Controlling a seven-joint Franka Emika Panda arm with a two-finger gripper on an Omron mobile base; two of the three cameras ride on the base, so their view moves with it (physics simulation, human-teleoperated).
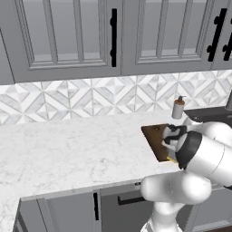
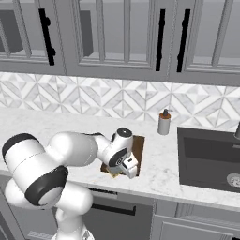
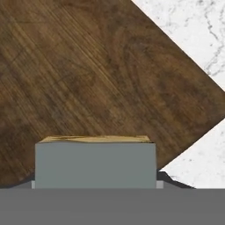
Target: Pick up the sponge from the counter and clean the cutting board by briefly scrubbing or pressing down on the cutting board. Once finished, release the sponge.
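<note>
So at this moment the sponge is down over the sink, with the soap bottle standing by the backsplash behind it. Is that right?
Not quite. The sponge is over the cutting board, not the sink; the hand view shows brown wood directly beyond it. The soap bottle does stand by the backsplash, as the right base view shows.

Arm rose from 5 o'clock in left base view, from 7 o'clock in right base view, folded forward and down at the elbow. Wrist was bent steeply, hand pointing down, low over the table. Pincer (image 2: 123, 169) sat at the near end of the cutting board (image 3: 88, 79), fingertips hidden by the hand in both base views. Hand view showed the sponge (image 3: 95, 163) close up at 6 o'clock, between the jaws.
</note>
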